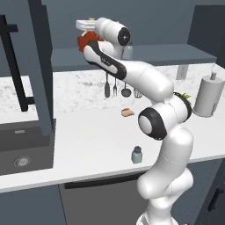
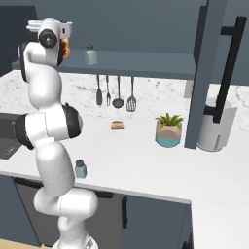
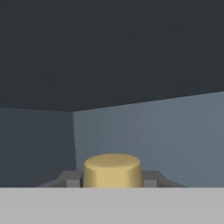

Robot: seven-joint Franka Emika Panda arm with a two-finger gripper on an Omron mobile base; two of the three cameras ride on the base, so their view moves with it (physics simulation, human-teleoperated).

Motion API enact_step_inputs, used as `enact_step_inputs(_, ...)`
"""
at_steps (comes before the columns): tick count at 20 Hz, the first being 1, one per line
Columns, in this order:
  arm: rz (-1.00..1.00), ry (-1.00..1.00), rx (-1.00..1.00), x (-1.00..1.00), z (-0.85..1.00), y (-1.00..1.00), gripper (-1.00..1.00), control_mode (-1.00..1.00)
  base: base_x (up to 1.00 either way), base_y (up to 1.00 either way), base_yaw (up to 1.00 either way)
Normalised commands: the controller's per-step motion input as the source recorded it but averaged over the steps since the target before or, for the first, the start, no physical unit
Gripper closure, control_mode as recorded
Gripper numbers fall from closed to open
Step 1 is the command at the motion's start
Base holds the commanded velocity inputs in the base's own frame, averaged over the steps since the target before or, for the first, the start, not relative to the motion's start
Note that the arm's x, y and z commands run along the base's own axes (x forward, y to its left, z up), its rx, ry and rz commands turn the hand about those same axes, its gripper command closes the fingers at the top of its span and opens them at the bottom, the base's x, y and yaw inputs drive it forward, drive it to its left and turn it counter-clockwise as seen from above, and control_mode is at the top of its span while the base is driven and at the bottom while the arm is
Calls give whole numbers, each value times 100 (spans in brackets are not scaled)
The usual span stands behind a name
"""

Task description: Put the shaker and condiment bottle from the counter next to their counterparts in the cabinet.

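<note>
We are holding the dark red-brown leaf-shaped syrup bottle with its tan cap in the closed pincer, up at the slate-blue cabinet shelf, not yet released. The small pale blue-green grey-capped shaker is waiting on the white table, near edge; that half remains.

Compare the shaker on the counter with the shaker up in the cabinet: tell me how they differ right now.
The counter shaker stands low on the white counter near its front edge; the cabinet shaker stands on the cabinet shelf. The counter shaker stands by the arm's lower body, the cabinet shaker near its raised hand. Both are upright, pale blue-green, grey-capped, and look alike.
</note>
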Motion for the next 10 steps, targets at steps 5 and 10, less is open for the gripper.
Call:
enact_step_inputs(5,0,-2,0,39,-7,15,100,-100,0,0,0)
enact_step_inputs(10,0,-3,-1,30,-24,6,100,-100,0,0,0)
